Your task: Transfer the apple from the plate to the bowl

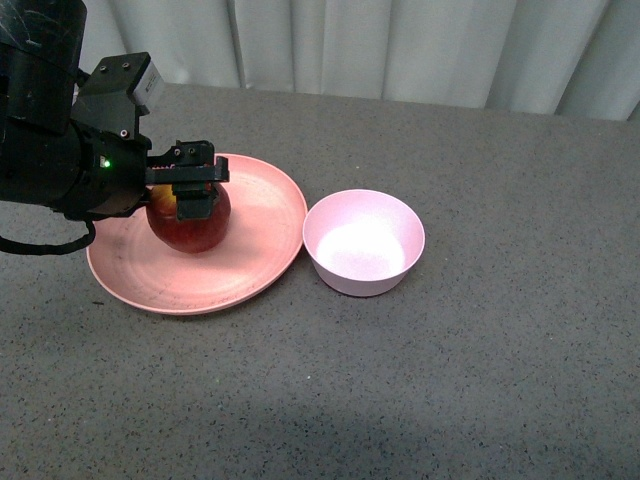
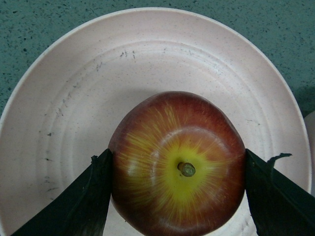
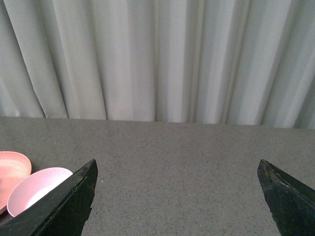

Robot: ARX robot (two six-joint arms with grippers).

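The dark-red apple (image 1: 190, 228) with a yellow patch round its stem sits on the wide salmon-pink plate (image 1: 262, 262), left of centre. My left gripper (image 1: 192, 196) is shut on the apple from above. In the left wrist view the apple (image 2: 177, 167) fills the space between both black fingers (image 2: 83, 201), over the plate (image 2: 88, 83). The pale pink bowl (image 1: 363, 242) stands just right of the plate, empty. My right gripper (image 3: 177, 172) is open and empty above the table; the bowl (image 3: 34, 189) and the plate's edge (image 3: 12, 169) show beside one finger.
The grey speckled table (image 1: 480, 380) spreads out in front and to the right. A pale curtain (image 1: 400, 45) hangs behind the table's far edge. The left arm's black body (image 1: 50, 140) stands over the plate's left side.
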